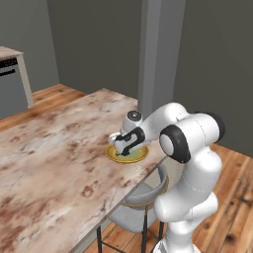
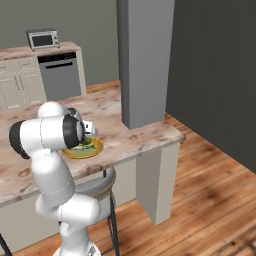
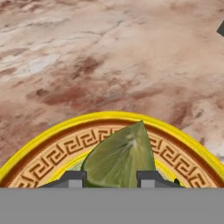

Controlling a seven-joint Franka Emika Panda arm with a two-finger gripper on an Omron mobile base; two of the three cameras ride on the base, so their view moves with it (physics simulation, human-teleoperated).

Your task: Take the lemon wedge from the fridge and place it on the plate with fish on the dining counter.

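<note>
Greenish-yellow and finely veined, the lemon wedge (image 3: pixel 120 159) was seen in the hand view held between the two dark finger tips, its broad base down between them and its pointed tip aimed away from the hand, across the far rim of the plate with fish (image 3: pixel 48 151). Its long axis was thus laid roughly along the line of the gripper (image 3: pixel 111 178), from base to tip. The jaws were clenched on the wedge, one tip against each side of its base.

The wedge was carried directly over the yellow plate, whose patterned brown-and-cream border and bright rim were visible beneath and around it. Whether the wedge touched the plate or hung just above it could not be told. The grip was judged to be kept so that the piece would be let go only once it sat over the plate.

From the left base view, the gripper (image 1: pixel 124 146) was seen pointed down at the plate (image 1: pixel 141 156), which stood near the edge of the dining counter (image 1: pixel 54 148). The mottled reddish-brown and cream stone top was spread wide beyond it. In the right base view the plate (image 2: pixel 95 148) was partly hidden behind the arm's white joint, with green fish pieces just showing.

A grey stool (image 1: pixel 133 210) was tucked under the counter beside the robot. The task was judged nearly done, with release as the remaining step.
</note>
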